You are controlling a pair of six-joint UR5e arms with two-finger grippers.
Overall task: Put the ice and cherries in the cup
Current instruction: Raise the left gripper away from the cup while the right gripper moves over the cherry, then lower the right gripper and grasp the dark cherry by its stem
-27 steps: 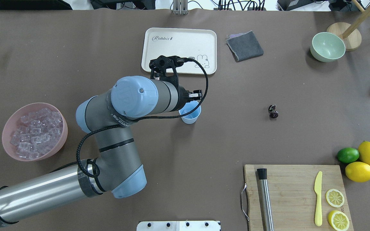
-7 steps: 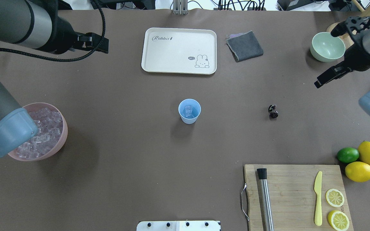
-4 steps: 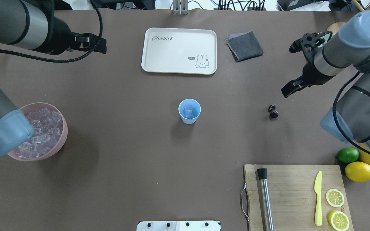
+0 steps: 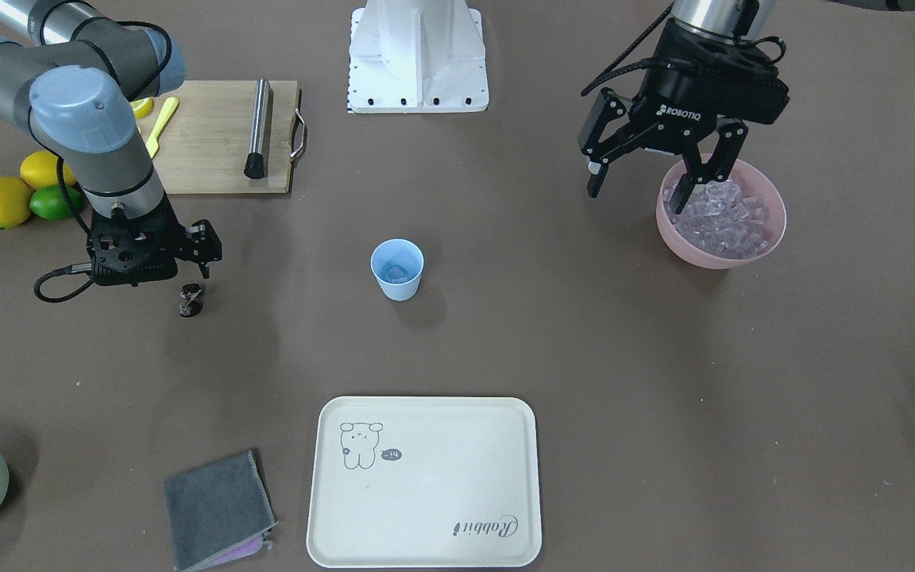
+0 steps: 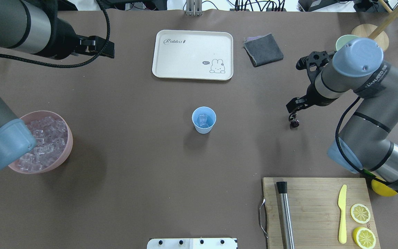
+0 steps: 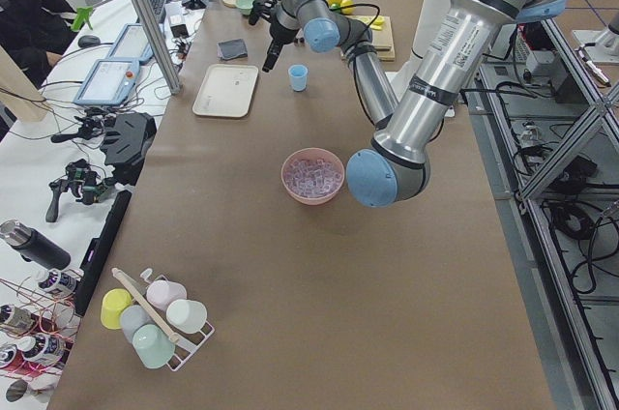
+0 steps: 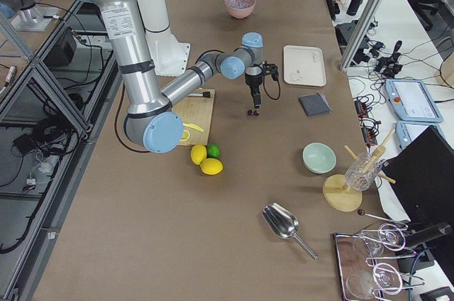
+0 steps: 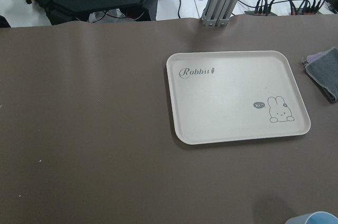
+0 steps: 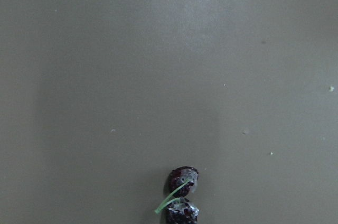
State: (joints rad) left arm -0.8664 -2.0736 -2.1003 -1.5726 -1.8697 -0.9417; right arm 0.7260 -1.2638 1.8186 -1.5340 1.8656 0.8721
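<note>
The right pincer (image 5: 294, 105) has swung in from the far side and now hangs just above the cherries (image 5: 294, 122), which lie on the brown surface (image 5: 150, 148) directly beneath it. Its jaws stand wide. The left pincer (image 4: 632, 199) has moved up and away: it is raised high, spread wide and holding nothing, with the pink bowl (image 4: 716, 258) of ice (image 4: 718, 218) below and off to one side of it. The cup (image 4: 397, 270) stands upright between the two pincers, well apart from both, with a few cubes inside.
</note>
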